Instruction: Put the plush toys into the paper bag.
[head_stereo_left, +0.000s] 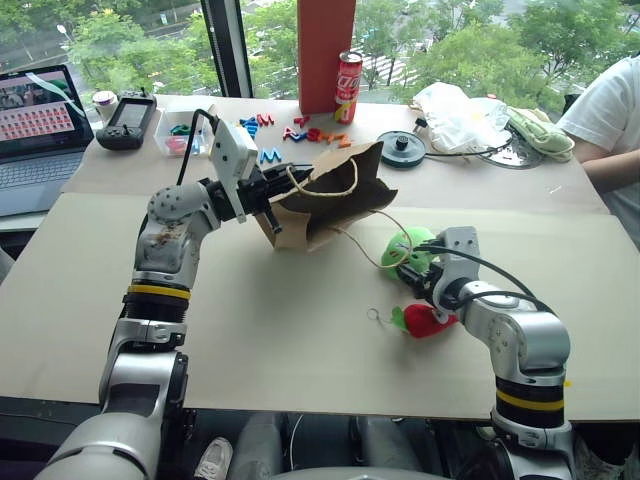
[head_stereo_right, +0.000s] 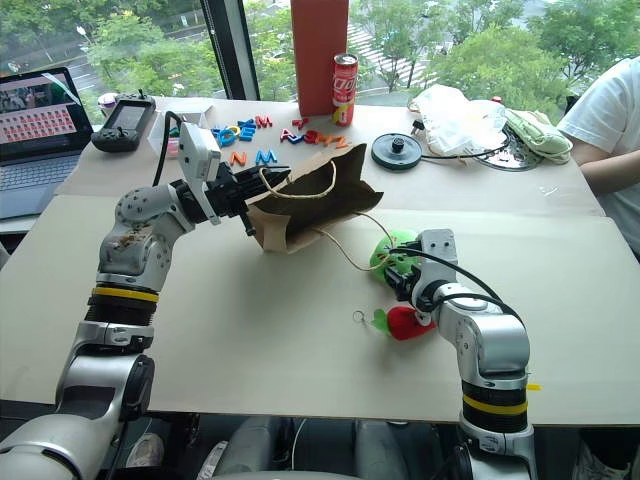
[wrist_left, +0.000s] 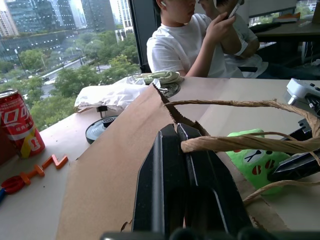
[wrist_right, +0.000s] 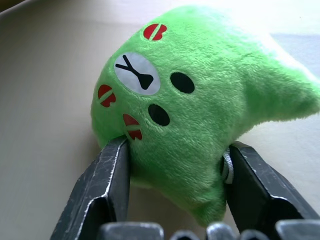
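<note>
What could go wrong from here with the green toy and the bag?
1. The right claw brackets only the green plush toy's lower edge; soft fabric could slip out on lifting.
2. The paper bag, pinched by the left claw, hangs tilted with its mouth partly collapsed, so the toy may catch the rim.
3. The twine handle trails toward the toy and could snag.

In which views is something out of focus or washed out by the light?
Left wrist view: the left gripper fingers are soft, close to the lens, and the window is bright. Right wrist view: the green plush toy is overexposed along its top edge. Left eye view: the white plastic bag is glary.
</note>
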